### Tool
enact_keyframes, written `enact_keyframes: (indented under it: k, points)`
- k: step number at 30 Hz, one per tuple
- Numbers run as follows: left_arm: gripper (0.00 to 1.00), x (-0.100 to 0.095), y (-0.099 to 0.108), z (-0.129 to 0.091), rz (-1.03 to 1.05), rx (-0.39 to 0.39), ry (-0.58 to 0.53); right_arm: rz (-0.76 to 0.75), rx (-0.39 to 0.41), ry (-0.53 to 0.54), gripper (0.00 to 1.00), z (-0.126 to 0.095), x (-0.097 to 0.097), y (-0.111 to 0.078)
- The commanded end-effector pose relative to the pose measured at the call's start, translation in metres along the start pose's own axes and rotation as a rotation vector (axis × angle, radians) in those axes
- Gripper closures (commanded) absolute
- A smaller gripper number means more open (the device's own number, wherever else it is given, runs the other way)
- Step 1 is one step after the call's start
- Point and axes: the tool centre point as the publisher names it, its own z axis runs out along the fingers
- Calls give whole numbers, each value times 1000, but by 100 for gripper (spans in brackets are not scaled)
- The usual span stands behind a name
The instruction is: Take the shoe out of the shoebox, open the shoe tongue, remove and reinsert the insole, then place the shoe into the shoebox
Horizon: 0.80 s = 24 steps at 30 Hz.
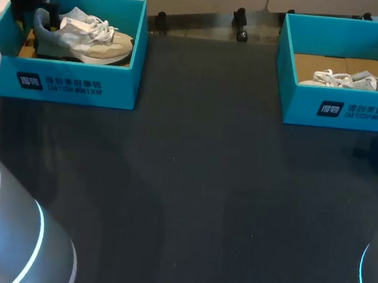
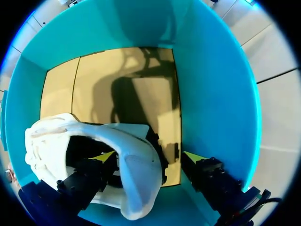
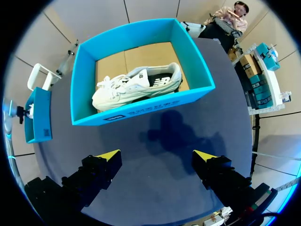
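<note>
The left shoebox (image 1: pixel 72 84) holds a beige shoe (image 1: pixel 85 37); the right shoebox (image 3: pixel 141 106) holds a white shoe (image 3: pixel 136 84). My left gripper (image 2: pixel 149 158) is open inside the left shoebox, one finger in the shoe's collar with the heel between the fingers. My right gripper (image 3: pixel 157 157) is open over the table (image 1: pixel 191 183), apart from the white shoe.

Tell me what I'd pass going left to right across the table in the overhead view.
The left gripper at the heel, beige shoe, left shoebox wall, bare table, right shoebox wall, white shoe.
</note>
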Motion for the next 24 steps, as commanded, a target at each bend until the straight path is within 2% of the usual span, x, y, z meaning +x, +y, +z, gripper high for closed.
enact_keyframes:
  k: [1, 6, 8, 10, 12, 18, 21, 24]
  points:
    - [8, 1, 10, 5, -1, 16, 1, 1, -1, -1, 0, 0, 0, 0]
    - [10, 0, 11, 9, -5, 16, 6, 1, -1, -1, 0, 0, 0, 0]
    - [15, 0, 10, 11, -4, 18, 9, 1, -1, -1, 0, 0, 0, 0]
    - [23, 0, 8, 12, -4, 19, 12, 1, -1, -1, 0, 0, 0, 0]
    - [44, 0, 8, 14, -5, 21, 17, 1, -1, -1, 0, 0, 0, 0]
    - [62, 0, 8, 17, -8, 24, 34, 1, -1, -1, 0, 0, 0, 0]
    - [100, 0, 8, 17, -11, 24, 36, 1, -1, -1, 0, 0, 0, 0]
    - [100, 1, 8, 16, -10, 21, 35, 1, -1, -1, 0, 0, 0, 0]
